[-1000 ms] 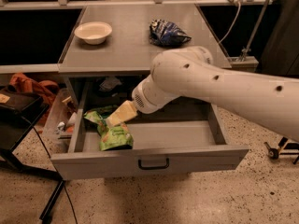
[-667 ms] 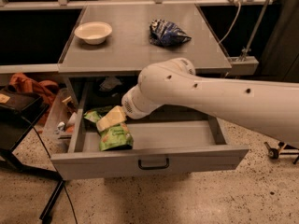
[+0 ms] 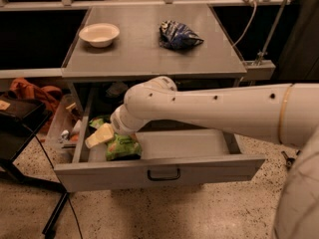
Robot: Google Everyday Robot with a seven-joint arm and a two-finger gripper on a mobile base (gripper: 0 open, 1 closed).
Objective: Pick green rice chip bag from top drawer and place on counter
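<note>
1. The white arm [image 3: 214, 108] reaches in from the right and dips into the open top drawer [image 3: 199, 167]. Its cream-coloured gripper [image 3: 97, 137] is low over the drawer's left end.
2. From where I stand I cannot tell whether the gripper is spread or pressed together, but it has hold of nothing.
3. The green rice chip bag [image 3: 122, 147] lies crumpled inside the drawer, just to the right of the gripper and a little nearer the drawer front. Its upper left edge is right against the gripper.
4. Another patch of green [image 3: 99, 121] shows just behind the gripper, deeper in the drawer. Whether it is part of the same bag I cannot say.
5. The drawer's dark handle [image 3: 163, 175] is forward and to the right of the gripper, in the middle of the flat grey front.
6. The counter [image 3: 144, 59] is above and behind the gripper.
7. On the counter a white bowl [image 3: 99, 34] stands almost straight back from the gripper, and a dark blue snack bag [image 3: 178, 35] lies back and well to the right of it.
</note>
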